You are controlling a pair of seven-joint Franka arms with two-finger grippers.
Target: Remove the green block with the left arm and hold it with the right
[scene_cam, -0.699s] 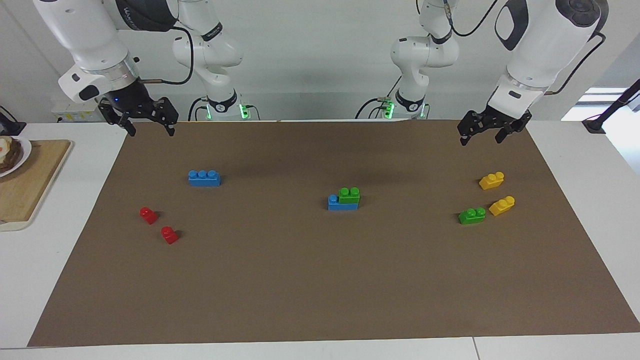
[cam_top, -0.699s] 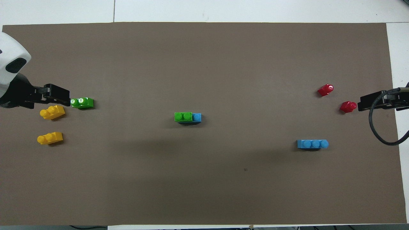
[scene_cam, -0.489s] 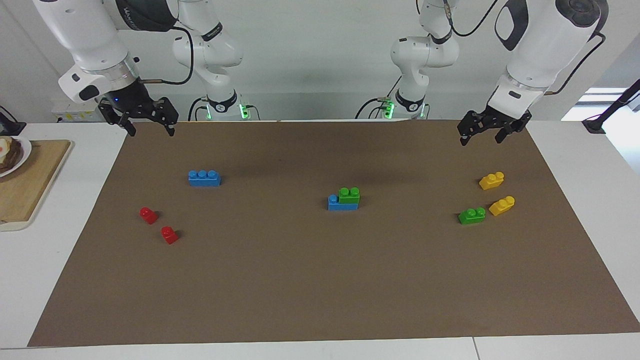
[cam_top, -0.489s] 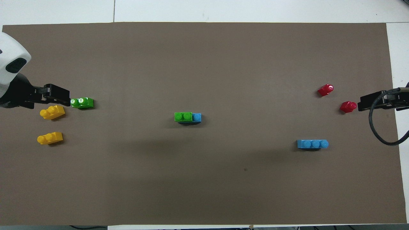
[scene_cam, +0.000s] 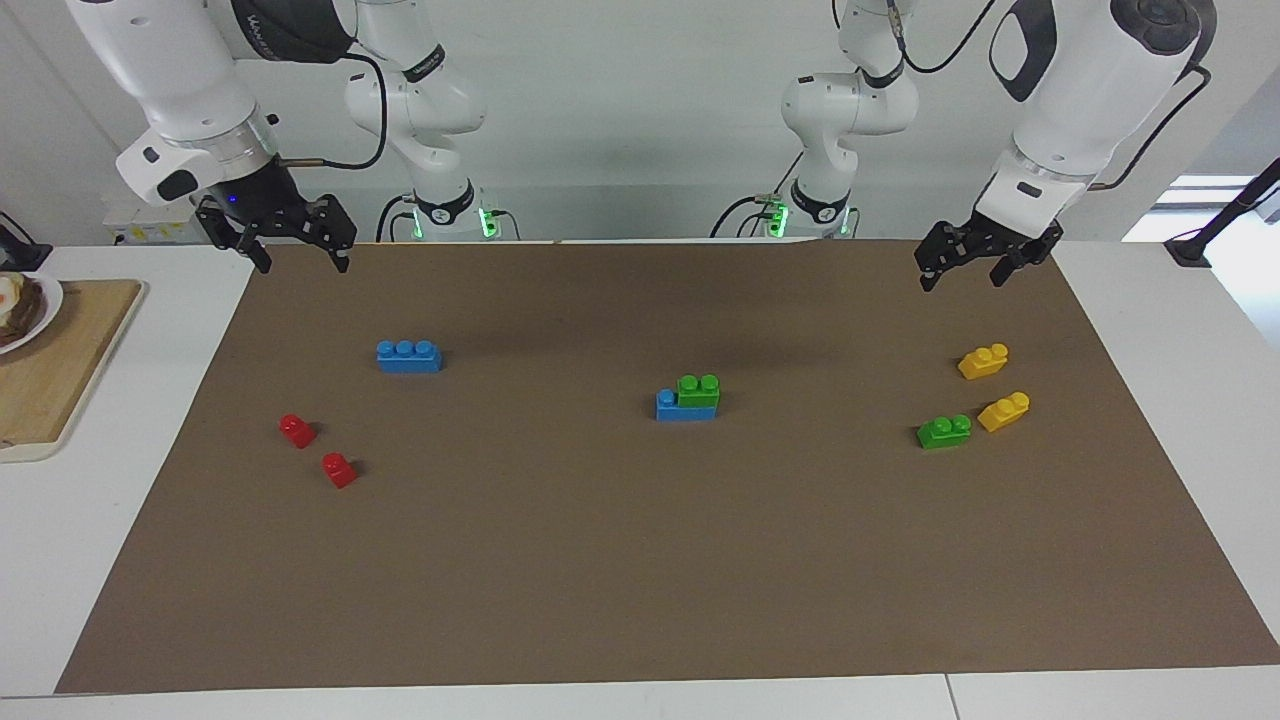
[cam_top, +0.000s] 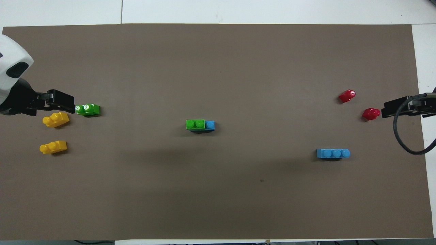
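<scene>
At the middle of the brown mat, one green block (scene_cam: pixel 698 389) (cam_top: pixel 195 124) is stacked on a blue brick (scene_cam: pixel 684 405) (cam_top: pixel 210 125), leaving one blue stud uncovered. A second green block (scene_cam: pixel 944 431) (cam_top: pixel 88 109) lies loose toward the left arm's end. My left gripper (scene_cam: pixel 962 280) (cam_top: pixel 61 102) hangs open and empty over the mat, at the left arm's end. Over the mat's edge at the right arm's end, my right gripper (scene_cam: pixel 304 265) (cam_top: pixel 395 109) also hangs open, holding nothing. Both arms wait.
Two yellow bricks (scene_cam: pixel 983 361) (scene_cam: pixel 1003 411) lie beside the loose green block. A longer blue brick (scene_cam: pixel 408 356) and two red pieces (scene_cam: pixel 297 430) (scene_cam: pixel 339 469) lie toward the right arm's end. A wooden board (scene_cam: pixel 50 370) with a plate sits off the mat there.
</scene>
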